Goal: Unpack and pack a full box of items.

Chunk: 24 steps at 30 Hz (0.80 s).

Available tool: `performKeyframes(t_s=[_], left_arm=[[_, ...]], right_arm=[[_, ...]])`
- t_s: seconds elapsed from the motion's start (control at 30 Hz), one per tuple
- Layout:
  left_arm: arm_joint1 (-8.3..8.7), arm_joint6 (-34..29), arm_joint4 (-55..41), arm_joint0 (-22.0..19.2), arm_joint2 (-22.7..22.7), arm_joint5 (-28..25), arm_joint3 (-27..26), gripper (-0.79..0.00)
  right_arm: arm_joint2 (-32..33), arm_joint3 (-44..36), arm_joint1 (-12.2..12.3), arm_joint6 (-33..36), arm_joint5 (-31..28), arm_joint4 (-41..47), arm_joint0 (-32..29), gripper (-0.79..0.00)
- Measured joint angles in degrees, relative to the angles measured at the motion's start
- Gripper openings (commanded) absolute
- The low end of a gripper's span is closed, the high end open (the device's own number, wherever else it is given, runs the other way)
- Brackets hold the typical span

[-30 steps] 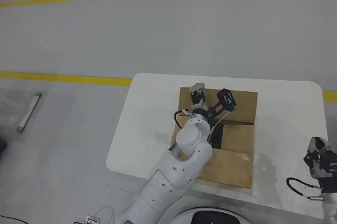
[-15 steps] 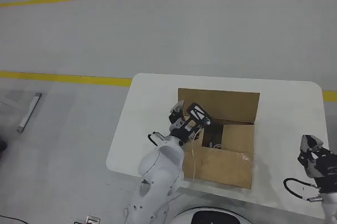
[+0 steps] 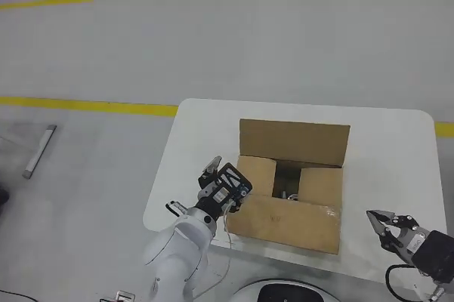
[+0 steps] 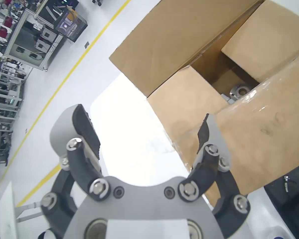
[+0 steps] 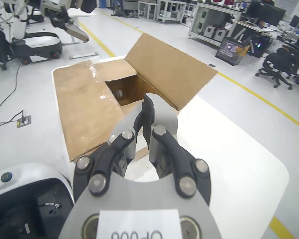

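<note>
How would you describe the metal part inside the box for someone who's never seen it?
A brown cardboard box sits on the white table, its far flap raised. In the dark gap between its two inner flaps lies the metal part. It is round and silvery with a hole in its middle, unlike the plain cardboard around it.

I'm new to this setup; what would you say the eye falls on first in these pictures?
The brown cardboard box in the middle of the white table stands out, its far flap raised and a dark gap between the folded flaps showing a metal part inside. The left gripper hangs open beside the box's near left corner, while the right gripper is shut by the table's near right corner.
</note>
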Motion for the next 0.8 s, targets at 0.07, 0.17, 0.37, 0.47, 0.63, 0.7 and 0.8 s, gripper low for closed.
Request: performKeyframes(t_s=[0.07, 0.17, 0.37, 0.47, 0.63, 0.7, 0.8], left_arm=[[-0.01, 0.0, -0.27, -0.01, 0.03, 0.01, 0.02, 0.0], [-0.02, -0.01, -0.35, -0.01, 0.03, 0.02, 0.02, 0.0], [-0.02, -0.01, -0.34, -0.01, 0.03, 0.02, 0.02, 0.0], [-0.02, -0.01, -0.34, -0.01, 0.03, 0.02, 0.02, 0.0], [-0.02, -0.01, -0.34, -0.01, 0.03, 0.02, 0.02, 0.0], [-0.02, -0.01, -0.34, -0.01, 0.03, 0.02, 0.02, 0.0], [-0.02, -0.01, -0.34, -0.01, 0.03, 0.02, 0.02, 0.0]], right_arm=[[0.0, -0.01, -0.01, 0.06, 0.17, 0.08, 0.0, -0.785], [-0.02, -0.02, -0.01, 0.09, 0.21, 0.1, -0.01, -0.785], [-1.24, 0.03, 0.09, 2.88, -1.99, 2.14, 0.62, -0.785], [-1.68, 0.7, 0.36, 9.39, -5.68, 6.8, 1.72, -0.785], [-1.03, 1.18, 1.13, 26.35, -8.4, 20.47, 4.74, -0.785], [-1.18, 1.24, 1.56, 33.35, -9.4, 27.14, 6.11, -0.785], [-1.69, 1.32, 2.26, 42.16, -10.14, 36.09, 7.5, -0.785]])
